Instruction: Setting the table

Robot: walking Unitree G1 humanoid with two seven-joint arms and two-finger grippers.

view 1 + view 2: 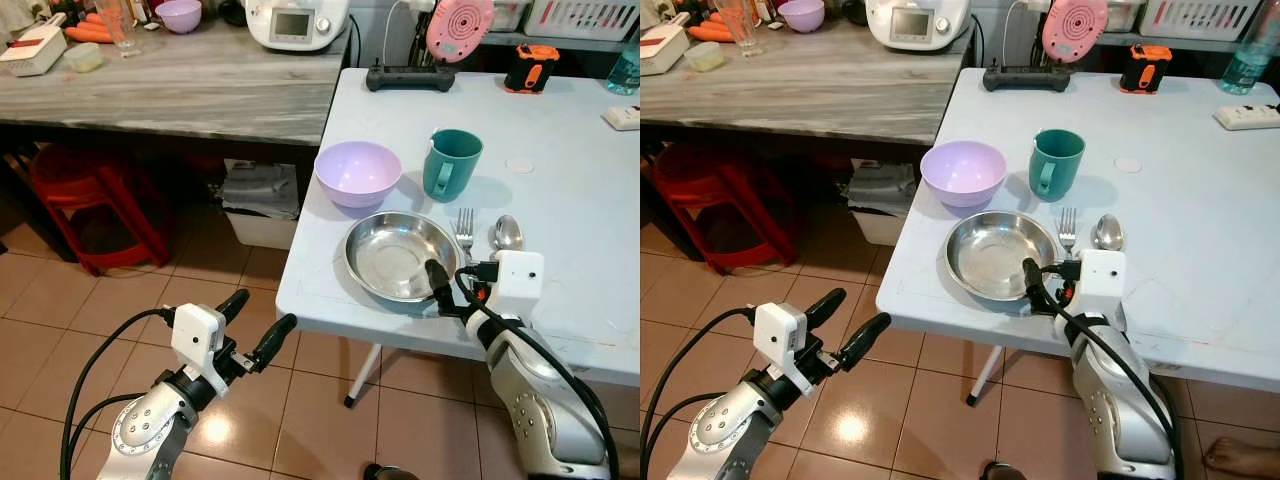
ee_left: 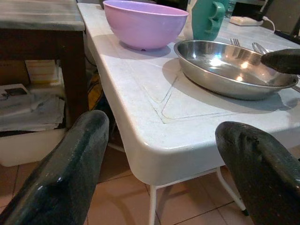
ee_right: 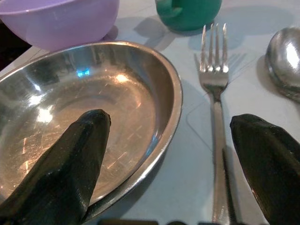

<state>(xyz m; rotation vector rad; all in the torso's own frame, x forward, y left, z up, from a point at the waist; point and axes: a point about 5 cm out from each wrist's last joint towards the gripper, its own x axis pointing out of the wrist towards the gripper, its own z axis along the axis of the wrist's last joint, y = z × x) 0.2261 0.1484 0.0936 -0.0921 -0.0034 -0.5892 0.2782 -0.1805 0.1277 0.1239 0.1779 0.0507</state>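
Steel plate [image 1: 398, 254] lies on the white table [image 1: 560, 200] close to its near edge, with the purple bowl [image 1: 357, 172] just behind it and the teal mug [image 1: 451, 163] behind and to its right. The fork [image 1: 465, 232] and the spoon [image 1: 508, 233] lie side by side just right of the plate, their long axes running from the near edge toward the far side, tines and spoon bowl pointing away from the robot.

The right gripper [image 3: 173, 164] is at the plate's near right rim with its fingers spread apart. One finger [image 3: 70, 159] sits over the inside of the plate; the other [image 3: 272, 164] is out beyond the fork handle, so the rim and the fork handle both lie between them. Whether either finger touches metal cannot be told.

The left gripper [image 1: 250, 325] hangs at about table height, out in front of the table's near left corner, fingers spread and holding nothing.

Judgement: the right arm is far nearer. Closing on the rim would call for narrowing the span so the fork handle is left outside it
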